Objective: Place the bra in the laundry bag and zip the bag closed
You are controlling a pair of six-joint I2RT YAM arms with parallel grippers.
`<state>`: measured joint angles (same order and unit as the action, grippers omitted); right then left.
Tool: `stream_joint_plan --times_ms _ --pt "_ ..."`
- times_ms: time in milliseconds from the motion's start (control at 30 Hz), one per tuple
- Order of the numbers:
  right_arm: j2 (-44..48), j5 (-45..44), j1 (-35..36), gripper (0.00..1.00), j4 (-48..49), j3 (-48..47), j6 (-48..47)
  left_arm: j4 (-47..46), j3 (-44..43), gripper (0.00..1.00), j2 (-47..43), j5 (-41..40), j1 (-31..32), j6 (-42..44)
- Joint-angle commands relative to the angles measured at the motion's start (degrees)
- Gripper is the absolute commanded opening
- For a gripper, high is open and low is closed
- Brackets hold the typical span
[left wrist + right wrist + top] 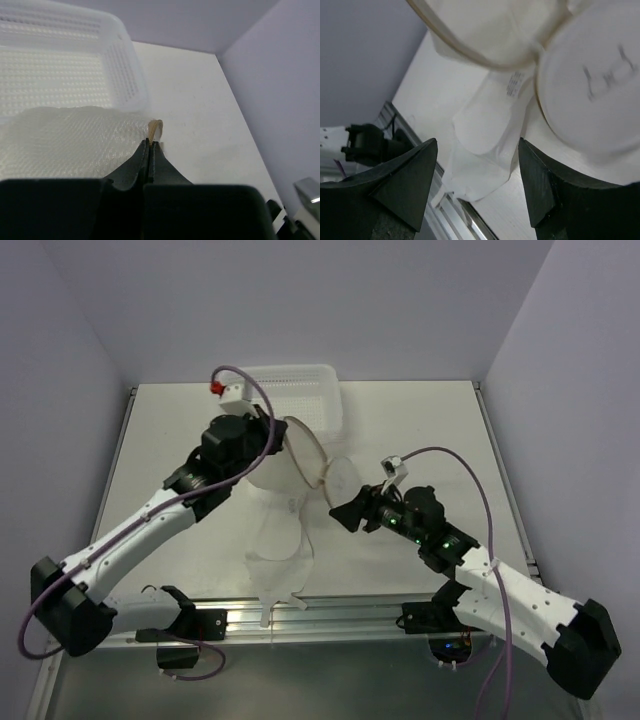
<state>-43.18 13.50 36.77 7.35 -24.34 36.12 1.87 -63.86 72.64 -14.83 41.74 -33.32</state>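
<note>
While the left gripper [150, 144] pinches the rim of the round beige mesh laundry bag [305, 452], the soft white fabric bra [280, 560] trails lengthwise out below it, with the bag's round face nearest the spread-open right gripper [345, 513].

No words or numbers can be read in any of the views. In the right wrist view, a small dark drawing [606, 77] is seen on the round face of the laundry bag [580, 125]. It is made of thin lines, but it is too blurred for its shape to be told. A little label [515, 83] with grey print is seen on the white bra [485, 130]. The print is too small and blurred to be read.
</note>
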Motion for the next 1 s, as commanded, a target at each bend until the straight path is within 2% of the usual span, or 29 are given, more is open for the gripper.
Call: stream_joint_plan --times_ms 0,100,200,333,467,500,633,700,800,867,967 --pt "-5.15 -3.11 4.96 0.73 4.16 -1.24 -0.52 2.78 3.55 0.00 -6.96 -3.37 -5.93 -2.36" --pt "-7.00 -6.63 5.50 0.72 7.49 1.30 2.18 6.38 7.68 0.00 -12.93 -1.69 -9.99 -4.11" --pt "-10.95 -6.30 5.85 0.65 7.58 0.52 2.03 9.90 13.30 0.00 -20.31 -5.20 -11.49 -5.52" --pt "-20.61 -4.88 10.31 0.66 10.04 -1.67 2.20 13.42 21.64 0.00 -27.45 -8.28 -14.57 -8.42" --pt "-27.82 -5.76 11.92 0.71 15.40 -1.76 4.48 8.96 28.95 0.00 -32.21 -6.45 -15.72 -10.28" --pt "-28.27 -7.85 11.92 0.72 15.32 -2.29 4.05 7.55 29.05 0.00 -32.21 -4.18 -15.81 -10.10" --pt "-32.31 -12.68 9.99 0.92 13.12 -7.37 4.57 5.17 22.75 0.00 -28.01 -0.30 -15.81 -7.47" --pt "-35.30 -17.17 8.76 0.93 13.47 -8.79 7.20 4.72 20.18 0.00 -24.59 2.33 -15.81 -6.67" --pt "-40.13 -19.47 5.95 0.93 18.12 -10.38 11.59 4.99 17.63 0.00 -22.29 3.40 -15.72 -6.32" --pt "-44.42 -17.20 4.80 0.93 20.32 -12.57 14.58 4.99 18.85 0.00 -22.54 3.14 -15.81 -6.49" --pt "-50.13 -18.76 4.36 0.93 20.33 -15.56 18.44 6.04 21.40 0.00 -25.34 2.00 -15.81 -6.93"
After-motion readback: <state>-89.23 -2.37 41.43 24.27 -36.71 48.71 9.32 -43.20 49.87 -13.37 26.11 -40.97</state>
